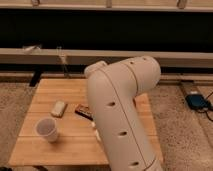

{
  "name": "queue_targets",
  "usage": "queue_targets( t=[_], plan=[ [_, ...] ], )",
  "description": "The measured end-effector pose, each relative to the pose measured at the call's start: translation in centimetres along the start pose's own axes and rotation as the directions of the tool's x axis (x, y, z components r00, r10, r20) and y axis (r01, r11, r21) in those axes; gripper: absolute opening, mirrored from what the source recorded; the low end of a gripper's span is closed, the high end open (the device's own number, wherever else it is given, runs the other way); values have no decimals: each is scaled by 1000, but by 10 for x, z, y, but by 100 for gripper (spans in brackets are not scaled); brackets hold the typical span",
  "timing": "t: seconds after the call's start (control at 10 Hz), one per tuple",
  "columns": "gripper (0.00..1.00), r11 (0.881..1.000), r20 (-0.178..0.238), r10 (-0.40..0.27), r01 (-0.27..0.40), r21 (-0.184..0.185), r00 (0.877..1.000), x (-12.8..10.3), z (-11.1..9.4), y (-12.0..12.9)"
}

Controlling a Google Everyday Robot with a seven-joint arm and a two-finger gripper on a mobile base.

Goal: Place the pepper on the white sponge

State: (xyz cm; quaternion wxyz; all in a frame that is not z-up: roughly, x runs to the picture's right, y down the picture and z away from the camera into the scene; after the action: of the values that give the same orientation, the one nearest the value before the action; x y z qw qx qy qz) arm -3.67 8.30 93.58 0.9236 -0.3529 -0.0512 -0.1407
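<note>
The white sponge (59, 108) lies flat on the left part of the wooden table (55, 90). The pepper does not show; it may be hidden behind my arm. My large white arm link (122, 115) fills the middle of the view and covers the table's right half. My gripper does not show in this view; it is behind the arm link or outside the frame.
A dark brown bar (82, 111) lies just right of the sponge, partly behind the arm. A white cup (46, 129) stands near the table's front left. A clear bottle (63, 62) stands at the back edge. A blue object (196, 101) lies on the floor at right.
</note>
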Motion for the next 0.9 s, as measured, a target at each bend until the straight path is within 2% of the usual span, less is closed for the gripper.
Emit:
queue_targets(
  t=[0.2, 0.4, 0.6, 0.8, 0.9],
  plan=[
    [51, 1000, 1, -6, 6, 8, 1000, 2, 4, -5],
    [33, 1000, 5, -14, 14, 17, 1000, 1, 4, -8],
    [11, 999, 13, -37, 37, 36, 999, -5, -7, -10],
    [0, 996, 16, -67, 66, 57, 998, -13, -24, -15],
    [0, 993, 15, -101, 100, 64, 995, -23, -39, -19]
  ],
)
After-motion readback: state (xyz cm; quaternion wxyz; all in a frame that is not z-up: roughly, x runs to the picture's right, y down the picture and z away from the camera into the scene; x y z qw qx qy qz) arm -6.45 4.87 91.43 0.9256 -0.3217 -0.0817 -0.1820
